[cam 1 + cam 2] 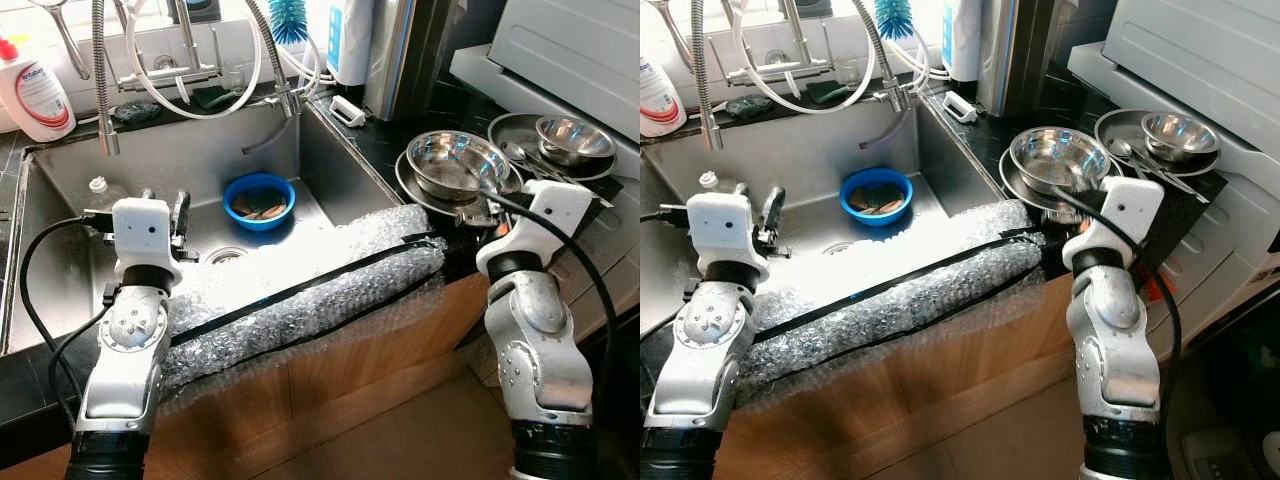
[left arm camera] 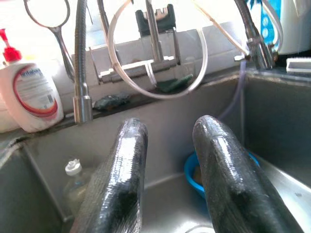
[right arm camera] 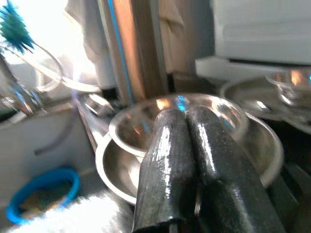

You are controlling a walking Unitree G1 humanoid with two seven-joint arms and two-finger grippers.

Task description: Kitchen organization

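A steel sink [image 1: 60,290] holds a blue bowl [image 1: 259,199] near its back right corner and a small clear bottle [image 1: 98,190] at the left. Bubble wrap [image 1: 330,275] pads the sink's front edge. The left end effector [image 2: 167,160] hovers above the basin, its two black fingers parted and holding nothing. The right end effector [image 3: 187,160], fingers pressed together and empty, sits just before stacked steel bowls [image 1: 458,165] on the black tabletop [image 1: 385,135] right of the sink. A smaller steel bowl [image 1: 573,138] rests on a plate [image 1: 510,130] beyond
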